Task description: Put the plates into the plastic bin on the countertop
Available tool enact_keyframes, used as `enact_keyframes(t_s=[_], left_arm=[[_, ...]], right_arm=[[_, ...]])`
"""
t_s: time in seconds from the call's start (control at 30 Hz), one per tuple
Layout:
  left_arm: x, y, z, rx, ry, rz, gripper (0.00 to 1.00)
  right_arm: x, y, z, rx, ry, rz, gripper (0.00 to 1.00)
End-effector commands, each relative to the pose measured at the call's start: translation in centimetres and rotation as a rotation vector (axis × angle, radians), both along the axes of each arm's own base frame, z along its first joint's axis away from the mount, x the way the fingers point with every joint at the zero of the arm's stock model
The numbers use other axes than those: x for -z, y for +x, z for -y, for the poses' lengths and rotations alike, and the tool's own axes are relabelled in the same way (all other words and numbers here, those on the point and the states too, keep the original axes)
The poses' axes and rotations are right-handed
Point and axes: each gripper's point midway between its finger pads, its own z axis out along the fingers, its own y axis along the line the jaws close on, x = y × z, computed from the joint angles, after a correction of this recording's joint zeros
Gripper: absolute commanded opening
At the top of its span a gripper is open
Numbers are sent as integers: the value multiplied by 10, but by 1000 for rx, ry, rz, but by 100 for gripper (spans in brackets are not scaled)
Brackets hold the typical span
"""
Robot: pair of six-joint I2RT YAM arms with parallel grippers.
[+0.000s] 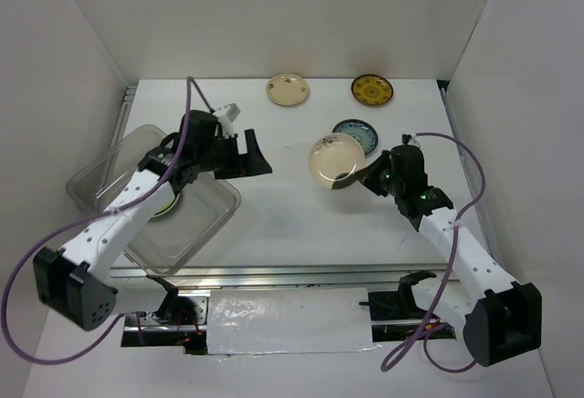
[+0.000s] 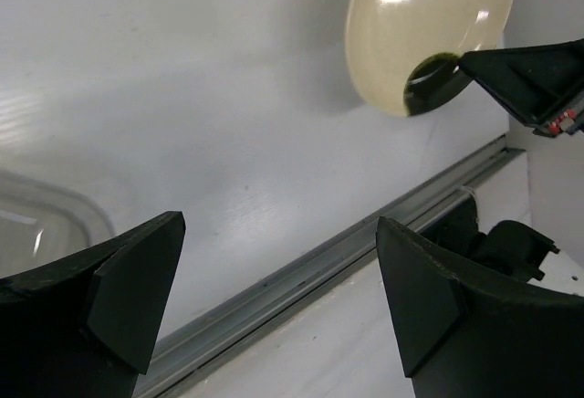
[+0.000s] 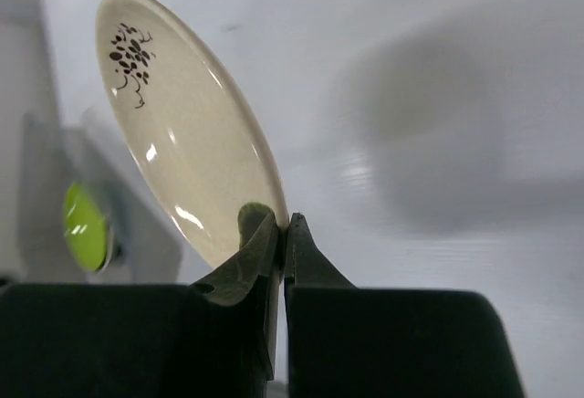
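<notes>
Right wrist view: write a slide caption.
Right gripper clamps the rim of a tilted, glossy cream round saucer.

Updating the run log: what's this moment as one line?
right claw: shut on cream plate rim, plate tilted | left claw: open, empty, beside plastic bin | bin: lime green plate inside

- White panel walls close the scene in on three sides: a left wall (image 1: 55,69), a back wall (image 1: 292,15) and a right wall (image 1: 534,97), all plain and unmarked.
- The worktop (image 1: 292,215) is flat, white and faintly glossy.
- A metal rail (image 1: 274,273) runs along its near edge, and a second rail (image 1: 125,115) lines its left edge.
- Just below the near rail, a crinkled whitish sheet (image 1: 287,320) lies across a lower ledge.
- The light is even and diffuse from above, casting soft grey shadows on the worktop, with pale glare patches.
</notes>
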Motion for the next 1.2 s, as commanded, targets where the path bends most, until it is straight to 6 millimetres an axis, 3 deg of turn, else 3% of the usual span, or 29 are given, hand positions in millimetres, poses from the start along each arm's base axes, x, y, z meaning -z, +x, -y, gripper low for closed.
enact_keyframes(t_s=[0.0, 0.07, 0.17, 0.23, 0.3, 0.33, 0.53, 0.57, 0.6, 0.63, 0.67, 0.73, 0.77, 0.8, 0.83, 0.87, 0.9, 1.0, 1.07, 1.1, 1.17], left_arm=[[-25, 11, 43, 160, -117, 46, 99], [-19, 18, 48, 139, -82, 31, 99], [-13, 22, 53, 127, -81, 17, 99], [-7, 23, 55, 122, -83, -3, 99], [-2, 24, 58, 127, -93, -13, 91], [-2, 25, 58, 125, -94, -14, 85], [15, 31, 49, 88, -32, -60, 8], [17, 31, 43, 72, -19, -70, 0], [13, 35, 33, 32, -20, -61, 0], [14, 42, 17, -43, 9, -50, 0], [3, 41, -4, -133, 1, -39, 0], [13, 53, -79, -412, 54, -42, 0], [13, 50, -106, -520, 37, -55, 0], [32, 45, -163, -711, 76, -81, 0], [22, 36, -199, -846, 75, -28, 0], [24, 27, -221, -940, 58, -31, 0], [29, 12, -257, -1072, 45, -8, 0], [47, -13, -298, -1263, 11, 6, 0], [61, -19, -314, -1347, 5, -3, 0], [69, -22, -326, -1392, 8, -25, 0], [83, -18, -336, -1412, -2, -60, 0]], right_arm=[[-34, -13, -41, -208, 47, 68, 0], [-53, -33, -88, -431, 160, 101, 0], [-75, -43, -121, -548, 222, 146, 0], [-82, -44, -132, -585, 258, 157, 0], [-89, -49, -144, -636, 296, 168, 0], [-91, -49, -146, -639, 303, 172, 0], [-106, -47, -147, -636, 320, 213, 0], [-109, -45, -146, -635, 320, 215, 0], [-104, -37, -141, -606, 305, 207, 12], [-103, -31, -134, -575, 292, 208, 41], [-94, -25, -125, -533, 279, 186, 96], [-78, -2, -93, -402, 242, 168, 100], [-66, 1, -84, -378, 234, 146, 100], [-56, 5, -76, -368, 217, 127, 100], [-49, 9, -65, -342, 210, 112, 100], [-45, 12, -61, -336, 201, 105, 100], [-38, 14, -58, -334, 187, 93, 100], [-27, 27, -41, -295, 157, 86, 100], [-26, 45, -21, -253, 131, 100, 100], [-10, 53, -13, -231, 124, 56, 100], [-9, 69, 7, -203, 144, 54, 100]])
